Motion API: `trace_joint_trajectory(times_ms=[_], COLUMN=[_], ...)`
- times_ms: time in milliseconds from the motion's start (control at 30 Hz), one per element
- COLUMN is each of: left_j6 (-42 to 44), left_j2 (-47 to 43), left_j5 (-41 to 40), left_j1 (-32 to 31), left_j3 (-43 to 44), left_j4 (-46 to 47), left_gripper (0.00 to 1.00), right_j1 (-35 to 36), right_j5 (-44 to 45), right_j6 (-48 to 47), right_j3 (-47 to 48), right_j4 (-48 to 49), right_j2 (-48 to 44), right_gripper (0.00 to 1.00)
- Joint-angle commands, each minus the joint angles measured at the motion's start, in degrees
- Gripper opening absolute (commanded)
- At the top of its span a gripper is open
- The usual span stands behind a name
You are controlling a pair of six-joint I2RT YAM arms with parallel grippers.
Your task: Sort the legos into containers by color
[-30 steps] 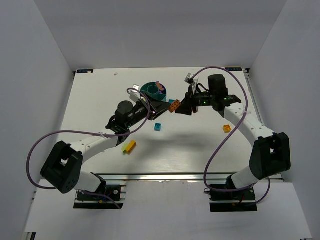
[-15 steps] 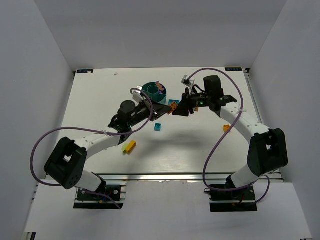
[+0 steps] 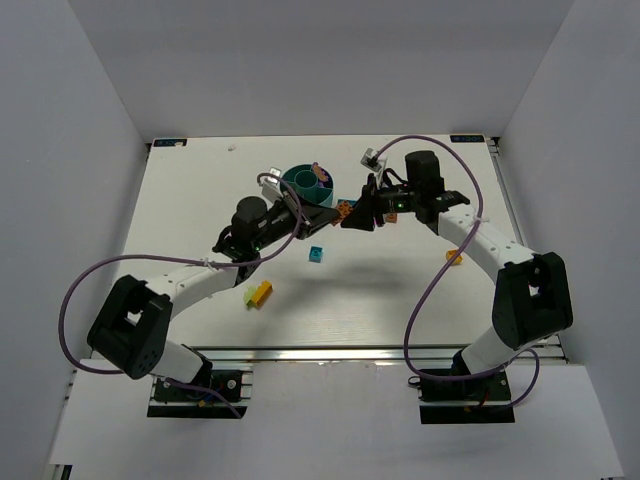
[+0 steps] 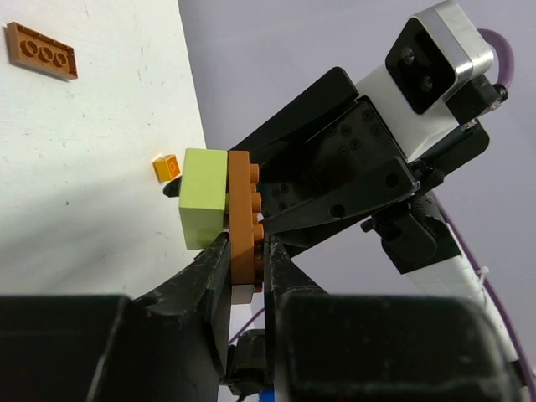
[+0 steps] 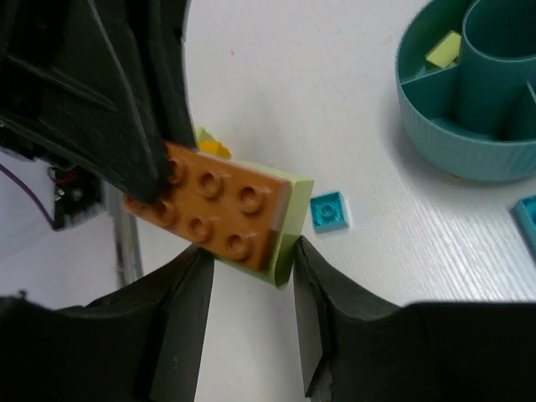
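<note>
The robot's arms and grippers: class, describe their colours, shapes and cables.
The left arm and right arm have white tubular links joined by chunky black joint housings. A purple cable loops loosely along each. The left gripper and right gripper each have two matte black tapering fingers. A white-and-black camera block sits on the right wrist.

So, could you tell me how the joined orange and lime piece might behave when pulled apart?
Probably stiff: the orange plate shows no bending in the left gripper. Smooth plastic may slip; the lime brick could pop off suddenly.
</note>
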Motion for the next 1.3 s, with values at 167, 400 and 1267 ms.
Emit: trace_joint_trajectory(times_ms=[167,400,1267], left_j6=[-7.78,-11.23,-29.24], left_j2=[-6.19,-6.45,15.69], left_j5=[-0.16,-4.90,-18.89], left_j1=[2.98,2.98,4.12], left_j3=[3.23,3.93,33.30], left_j4=[10.39,-2.71,-54.66], left_gripper=[0.00,0.00,0.00], right_j1=[-2.18,-2.79,-10.44], right_j5=[6.06,7.47,4.31], right_j6=[-2.14,-3.90,-3.02], right_j3=[-2.47,-2.73,-8.36], right_j4=[-2.50,-3.03,-1.01], right_j2=[2.58,1.79,-5.42], right_gripper=[0.00,0.00,0.00])
